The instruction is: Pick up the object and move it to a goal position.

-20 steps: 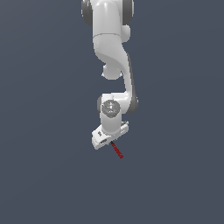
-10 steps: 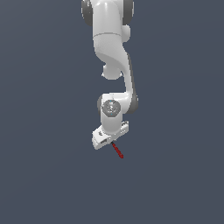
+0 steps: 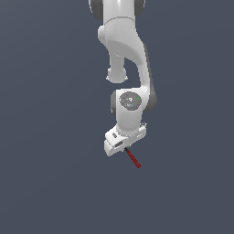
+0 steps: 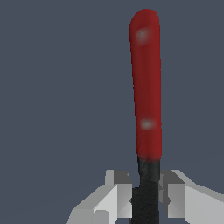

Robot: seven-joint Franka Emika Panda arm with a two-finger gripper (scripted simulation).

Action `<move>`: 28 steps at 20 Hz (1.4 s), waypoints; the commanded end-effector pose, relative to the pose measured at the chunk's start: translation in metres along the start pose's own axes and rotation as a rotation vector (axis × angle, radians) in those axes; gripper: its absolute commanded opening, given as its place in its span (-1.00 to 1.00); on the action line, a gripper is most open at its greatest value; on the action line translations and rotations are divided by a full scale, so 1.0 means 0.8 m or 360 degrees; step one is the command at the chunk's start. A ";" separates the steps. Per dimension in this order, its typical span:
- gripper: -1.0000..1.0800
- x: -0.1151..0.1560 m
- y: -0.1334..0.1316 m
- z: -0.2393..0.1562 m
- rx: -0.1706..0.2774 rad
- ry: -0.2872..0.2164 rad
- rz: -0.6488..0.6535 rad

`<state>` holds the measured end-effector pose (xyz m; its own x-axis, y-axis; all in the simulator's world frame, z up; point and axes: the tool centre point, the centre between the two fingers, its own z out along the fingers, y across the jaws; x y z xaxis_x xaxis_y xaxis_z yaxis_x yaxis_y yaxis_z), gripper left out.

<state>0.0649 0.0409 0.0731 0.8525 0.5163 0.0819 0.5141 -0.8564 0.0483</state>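
The stick-like tool (image 3: 133, 158) sticks out below my gripper (image 3: 124, 148) in the exterior view, its red half pointing down toward that view's right. In the wrist view the red half (image 4: 147, 87) stands out from the fingers and the black half (image 4: 146, 192) sits between the two grey fingertips (image 4: 118, 197). My gripper (image 4: 146, 199) is shut on the black half. The black pointed end is hidden behind the hand.
Only a plain dark grey background surrounds the white arm (image 3: 125, 50). No table edge, container, goal marker or other object shows in either view.
The arm and the held tool have moved to the right in the exterior view; the tool stays at the same angle under the gripper.
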 end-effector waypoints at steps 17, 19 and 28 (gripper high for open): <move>-1.00 0.197 -0.121 -0.316 -0.0308 0.0484 0.0047; -1.00 0.205 -0.130 -0.335 -0.0327 0.0510 0.0049; -1.00 0.218 -0.142 -0.362 -0.0358 0.0546 0.0050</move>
<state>0.1275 0.2289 0.3702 0.7657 0.4929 0.4134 0.4235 -0.8699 0.2529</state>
